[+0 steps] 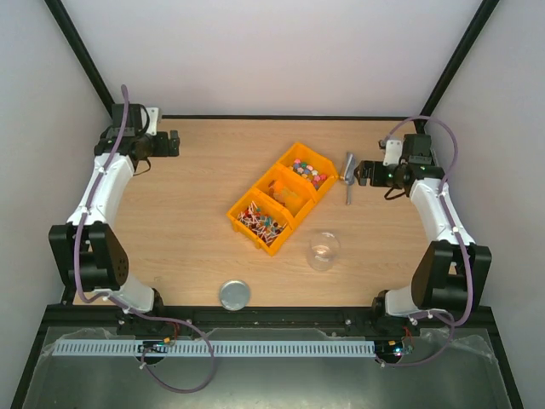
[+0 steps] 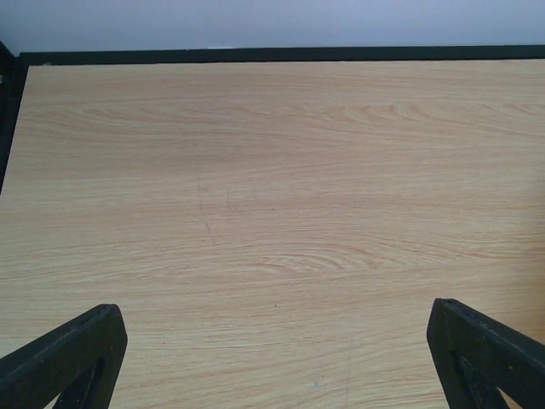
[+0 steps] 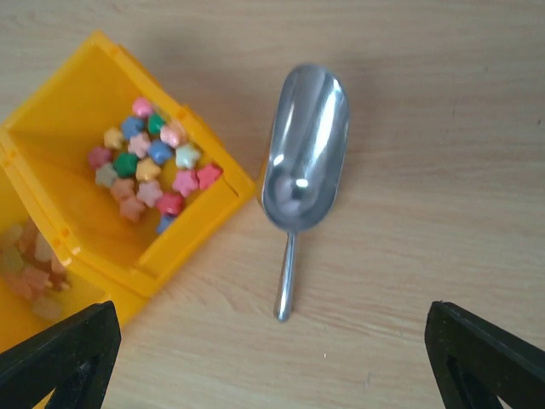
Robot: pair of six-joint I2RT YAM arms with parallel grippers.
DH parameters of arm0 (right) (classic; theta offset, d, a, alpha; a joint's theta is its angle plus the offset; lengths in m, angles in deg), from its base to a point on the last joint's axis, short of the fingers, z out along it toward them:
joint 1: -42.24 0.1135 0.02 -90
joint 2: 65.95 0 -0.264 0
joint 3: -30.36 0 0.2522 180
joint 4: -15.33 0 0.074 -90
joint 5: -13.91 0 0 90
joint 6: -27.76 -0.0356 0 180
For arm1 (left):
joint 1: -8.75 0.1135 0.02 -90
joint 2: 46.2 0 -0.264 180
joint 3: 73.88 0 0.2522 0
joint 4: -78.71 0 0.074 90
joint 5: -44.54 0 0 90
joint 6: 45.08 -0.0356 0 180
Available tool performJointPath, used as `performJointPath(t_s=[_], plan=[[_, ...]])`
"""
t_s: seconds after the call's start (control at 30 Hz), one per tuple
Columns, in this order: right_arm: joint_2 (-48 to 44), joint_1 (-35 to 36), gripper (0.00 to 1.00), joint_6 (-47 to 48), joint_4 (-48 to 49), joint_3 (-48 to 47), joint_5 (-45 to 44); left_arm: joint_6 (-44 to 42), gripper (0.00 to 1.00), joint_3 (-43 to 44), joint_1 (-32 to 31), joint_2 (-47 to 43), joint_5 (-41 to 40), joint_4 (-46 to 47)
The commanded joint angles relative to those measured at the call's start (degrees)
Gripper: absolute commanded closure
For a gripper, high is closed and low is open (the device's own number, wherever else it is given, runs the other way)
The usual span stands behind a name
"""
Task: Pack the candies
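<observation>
The candies (image 1: 260, 220), tiny red and white wrapped sweets, lie in the near-left compartment of a yellow three-part bin (image 1: 237, 210); no wrist view shows them. A clear jar (image 1: 324, 250) stands near the bin's right side, with its round metal lid (image 1: 234, 295) at the front. A metal scoop (image 1: 348, 176) lies right of the bin and shows in the right wrist view (image 3: 302, 162). My right gripper (image 1: 361, 173) (image 3: 271, 341) is open and empty just above the scoop's handle end. My left gripper (image 1: 173, 143) (image 2: 277, 319) is open and empty over bare table at the far left.
The bin's far compartment holds pastel star-shaped pieces (image 1: 309, 170) (image 3: 149, 166); the middle one holds pale orange pieces (image 1: 285, 192). A black frame rail (image 2: 272, 54) edges the far side of the table. Walls close in left and right.
</observation>
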Motion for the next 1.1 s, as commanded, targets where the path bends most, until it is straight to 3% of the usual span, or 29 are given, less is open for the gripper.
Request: performJointPath(t_s=[0.0, 0.23, 0.33, 0.6, 1.07], plan=[[1.8, -0.1, 0.01, 5.2, -9.4, -1.9, -0.3, 0.0, 0.01, -1.1, -1.0, -3.2, -1.4, 0.8], [10.6, -0.4, 0.03, 8.5, -14.4, -8.1, 0.2, -1.3, 0.01, -1.3, -1.6, -5.1, -0.2, 0.0], [15.3, -0.7, 0.08, 8.9, -15.5, -11.7, 1.1, -1.9, 0.01, -1.4, -1.6, -5.8, -0.2, -0.4], [26.8, -1.0, 0.36, 11.0, -19.2, -17.3, 2.9, -3.9, 0.01, -1.8, -1.7, -7.1, -1.3, -1.1], [36.3, -1.1, 0.49, 3.5, -13.5, -18.2, 5.2, -4.0, 0.01, -0.9, -1.7, -6.3, -2.5, -0.7]])
